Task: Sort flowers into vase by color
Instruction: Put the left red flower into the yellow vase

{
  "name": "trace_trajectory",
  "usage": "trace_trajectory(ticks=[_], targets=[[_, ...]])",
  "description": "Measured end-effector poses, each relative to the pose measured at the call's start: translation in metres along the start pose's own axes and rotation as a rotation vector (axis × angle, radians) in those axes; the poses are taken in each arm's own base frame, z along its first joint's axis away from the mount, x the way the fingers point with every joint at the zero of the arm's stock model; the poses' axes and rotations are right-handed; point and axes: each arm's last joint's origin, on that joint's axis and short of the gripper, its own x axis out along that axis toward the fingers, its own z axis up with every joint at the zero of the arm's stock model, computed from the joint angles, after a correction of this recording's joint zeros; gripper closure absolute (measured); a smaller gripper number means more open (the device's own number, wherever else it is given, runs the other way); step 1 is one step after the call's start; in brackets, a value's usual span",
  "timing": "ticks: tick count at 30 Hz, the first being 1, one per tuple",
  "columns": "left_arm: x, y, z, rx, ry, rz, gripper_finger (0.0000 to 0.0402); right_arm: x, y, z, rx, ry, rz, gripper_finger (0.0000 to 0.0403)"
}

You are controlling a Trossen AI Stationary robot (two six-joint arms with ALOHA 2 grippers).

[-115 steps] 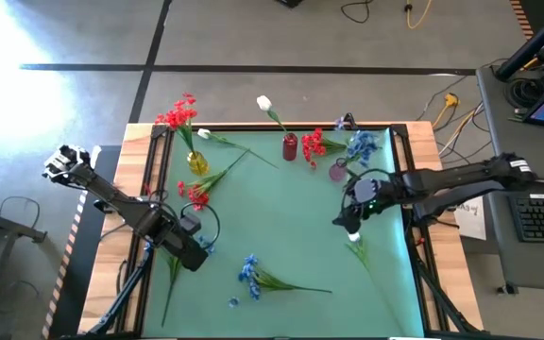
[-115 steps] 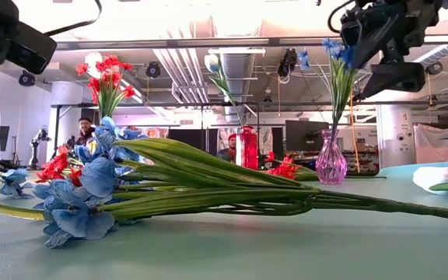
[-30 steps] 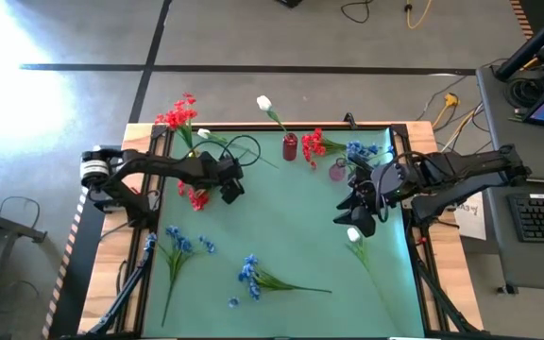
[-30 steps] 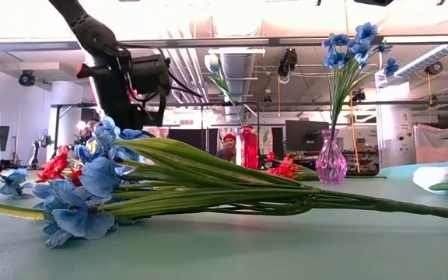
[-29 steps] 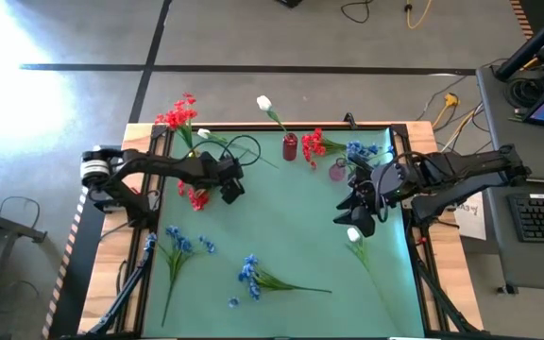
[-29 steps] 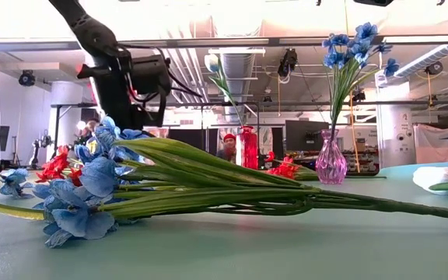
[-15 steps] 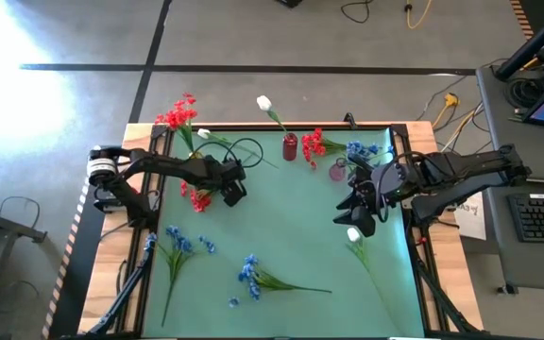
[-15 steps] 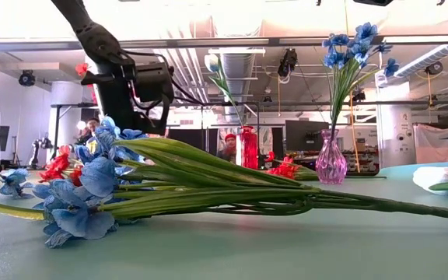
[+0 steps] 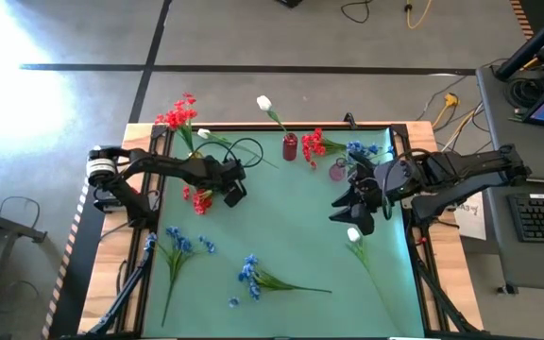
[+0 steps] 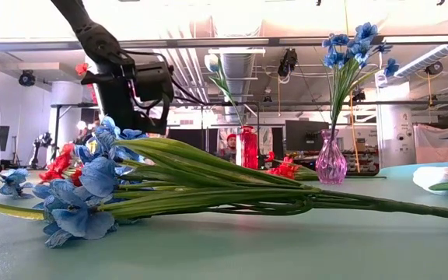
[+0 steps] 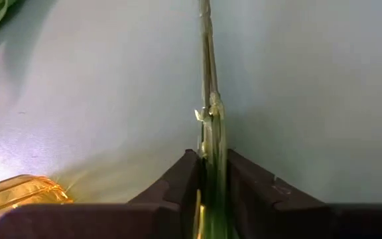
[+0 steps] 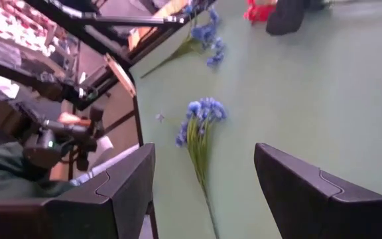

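Observation:
A red flower [image 9: 197,197] lies on the green table [image 9: 291,217] near the yellow vase [image 9: 196,162], its blooms toward the left edge. My left gripper [image 9: 223,187] is shut on its green stem [image 11: 208,99]. My right gripper [image 9: 350,215] hovers open over the right side, just beyond a white flower [image 9: 354,235] that lies flat. The red vase [image 9: 290,147] holds a white flower [image 9: 264,102]. Blue flowers [image 10: 348,47] stand in the purple vase [image 10: 331,162]. My left gripper pinches the red flower's thin green stem [image 11: 210,141] between its two fingers [image 11: 178,179], some way from the blooms. The fingers come from above, slanting down. The stem runs on ahead of them, lying on the table.
Two blue flowers lie flat near the front: one at the left [image 9: 178,245], one in the middle [image 9: 249,270]. Another red flower [image 9: 312,144] lies between the red and purple vases. Red flowers [image 9: 178,113] stand in the yellow vase. Black rails [image 9: 409,189] edge the table.
My left gripper has moved a long way toward the far edge and down to the red flower's stem. The red blooms have shifted a little on the table. My right gripper has risen.

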Motion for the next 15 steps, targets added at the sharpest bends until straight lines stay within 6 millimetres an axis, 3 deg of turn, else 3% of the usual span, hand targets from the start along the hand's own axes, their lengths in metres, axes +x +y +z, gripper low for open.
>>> trace_trajectory(ticks=[6, 15], targets=[[-0.01, -0.003, -0.002, 0.017, -0.001, -0.052, 0.0397, -0.005, 0.006, 0.01, -0.029, -0.116, -0.004, 0.0154], [-0.033, -0.018, -0.008, 0.078, -0.021, -0.186, 0.0401, -0.019, 0.018, 0.03, -0.154, -0.331, -0.039, 0.0154]])
